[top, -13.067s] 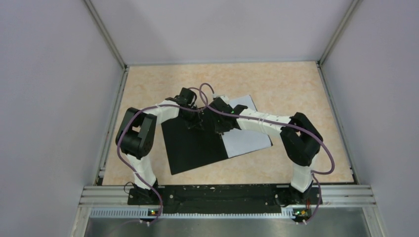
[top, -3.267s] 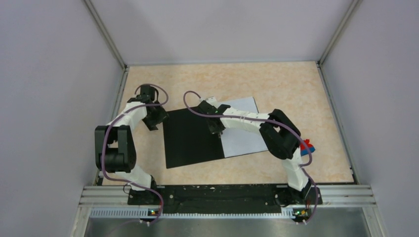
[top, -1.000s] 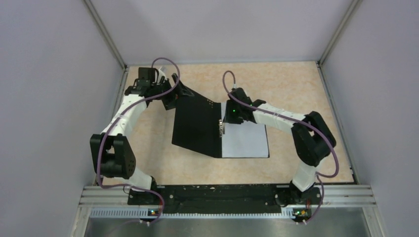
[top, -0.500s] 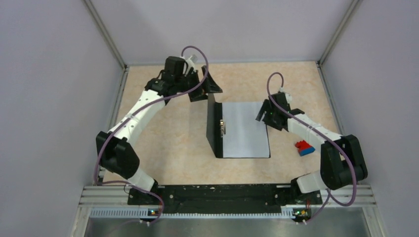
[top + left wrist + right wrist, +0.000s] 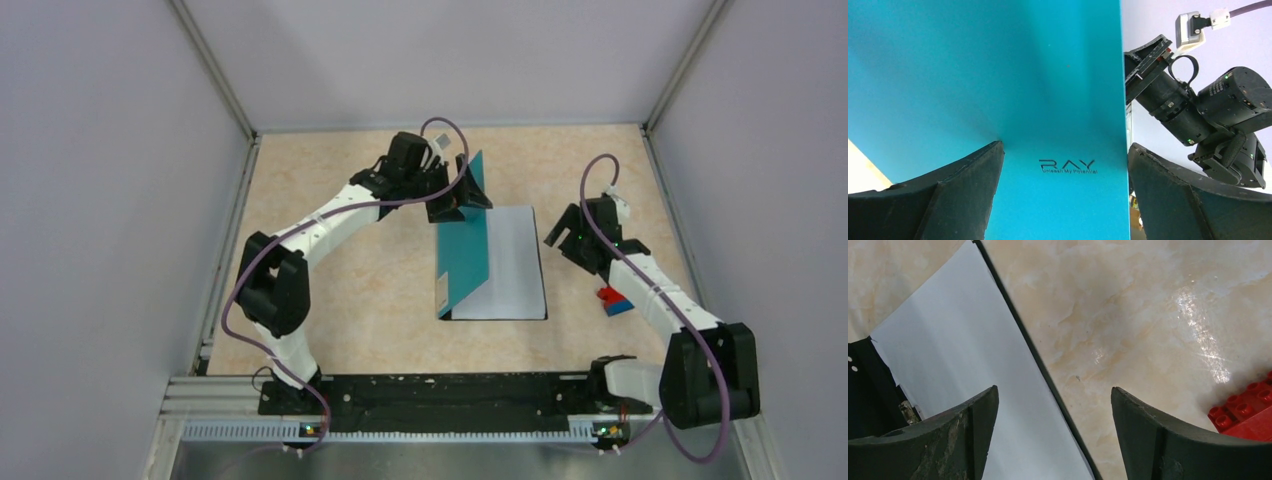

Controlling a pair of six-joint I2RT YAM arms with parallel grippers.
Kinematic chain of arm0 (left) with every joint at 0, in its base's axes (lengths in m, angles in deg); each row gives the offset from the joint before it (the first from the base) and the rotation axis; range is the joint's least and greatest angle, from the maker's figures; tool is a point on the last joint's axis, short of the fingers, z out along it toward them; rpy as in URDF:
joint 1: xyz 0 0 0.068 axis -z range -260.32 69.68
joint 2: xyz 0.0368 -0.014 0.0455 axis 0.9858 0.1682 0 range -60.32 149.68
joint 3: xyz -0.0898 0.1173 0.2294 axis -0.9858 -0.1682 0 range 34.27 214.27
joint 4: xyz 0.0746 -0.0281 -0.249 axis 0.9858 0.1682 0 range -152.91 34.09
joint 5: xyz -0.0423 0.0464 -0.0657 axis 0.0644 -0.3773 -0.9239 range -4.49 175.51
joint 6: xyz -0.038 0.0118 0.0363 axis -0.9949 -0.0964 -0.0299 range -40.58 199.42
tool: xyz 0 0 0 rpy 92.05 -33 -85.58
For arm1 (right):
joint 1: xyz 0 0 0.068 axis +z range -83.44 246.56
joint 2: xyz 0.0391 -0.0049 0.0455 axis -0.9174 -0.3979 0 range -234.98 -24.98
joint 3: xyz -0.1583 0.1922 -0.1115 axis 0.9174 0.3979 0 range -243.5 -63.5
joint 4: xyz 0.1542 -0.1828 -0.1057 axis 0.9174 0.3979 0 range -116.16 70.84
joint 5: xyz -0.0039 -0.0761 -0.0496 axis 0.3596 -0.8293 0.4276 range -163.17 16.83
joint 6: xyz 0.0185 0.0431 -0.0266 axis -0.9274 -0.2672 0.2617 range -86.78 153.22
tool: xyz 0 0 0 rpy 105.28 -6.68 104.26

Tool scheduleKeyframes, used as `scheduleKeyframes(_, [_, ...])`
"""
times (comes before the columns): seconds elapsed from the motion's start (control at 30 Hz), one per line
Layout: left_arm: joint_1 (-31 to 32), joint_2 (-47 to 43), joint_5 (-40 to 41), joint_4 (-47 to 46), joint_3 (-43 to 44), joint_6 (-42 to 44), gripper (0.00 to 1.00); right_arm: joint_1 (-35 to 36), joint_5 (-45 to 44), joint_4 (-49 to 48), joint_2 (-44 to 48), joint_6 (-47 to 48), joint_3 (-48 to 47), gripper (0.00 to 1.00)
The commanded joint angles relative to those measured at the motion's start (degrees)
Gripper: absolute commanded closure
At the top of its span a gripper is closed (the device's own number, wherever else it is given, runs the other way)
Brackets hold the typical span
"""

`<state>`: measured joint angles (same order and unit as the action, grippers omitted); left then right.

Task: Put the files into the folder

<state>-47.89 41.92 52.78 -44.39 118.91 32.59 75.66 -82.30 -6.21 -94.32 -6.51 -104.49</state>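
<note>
Top view: our left gripper (image 5: 460,197), jaws wide and holding nothing, leans on the folder (image 5: 462,262) cover, tilted over the files (image 5: 517,265) inside. We should push it gently right; the right gripper (image 5: 563,238), also spread and empty, waits aside.

L gripper (image 5: 1065,147) & R gripper (image 5: 1054,390) well apart, jaws spread (both).

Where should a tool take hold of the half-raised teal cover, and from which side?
Probably the free long edge of the folder cover, near its far corner, from the far side: that thin edge stands raised off the files, so a finger fits on each face.
</note>
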Motion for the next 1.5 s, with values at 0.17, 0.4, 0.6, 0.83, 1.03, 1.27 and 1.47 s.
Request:
scheduleKeyframes(0.17, [1.49, 1.16, -6.22, -4.98, 6.16, -0.3, 0.01, -0.08, 0.86, 0.77, 2.41, 0.32, -2.65, 0.17])
scheduleKeyframes(0.4, [1.91, -0.43, -3.79, -1.99, 8.8, 1.74, 0.01, -0.18, -3.03, 5.61, 4.61, 2.17, -7.52, 0.16])
scheduleKeyframes(0.6, [1.02, -2.38, 0.02, 2.94, 8.93, 4.87, 0.01, -0.22, -5.88, 10.89, 5.2, 5.91, -14.18, 0.14])
scheduleKeyframes(0.83, [-3.28, -11.43, 12.2, 9.53, 0.35, 11.31, 0.01, 2.98, -1.46, 10.37, 4.36, 8.33, -15.85, 0.12])
scheduleKeyframes(1.03, [-9.19, -22.64, 21.38, 9.09, -12.28, 16.24, 0.01, 11.1, -1.54, 8.76, 4.19, 8.11, -16.19, 0.01])
scheduleKeyframes(1.27, [-10.52, -31.56, 31.96, 7.4, -20.91, 18.92, 0.01, 12.59, 0.39, 2.31, 9.3, 6.74, -9.43, 0.01])
scheduleKeyframes(1.47, [-10.46, -31.39, 35.38, 9.87, -20.15, 19.08, 0.01, 12.61, -0.81, -0.15, 11.16, 7.28, -7.24, 0.01])
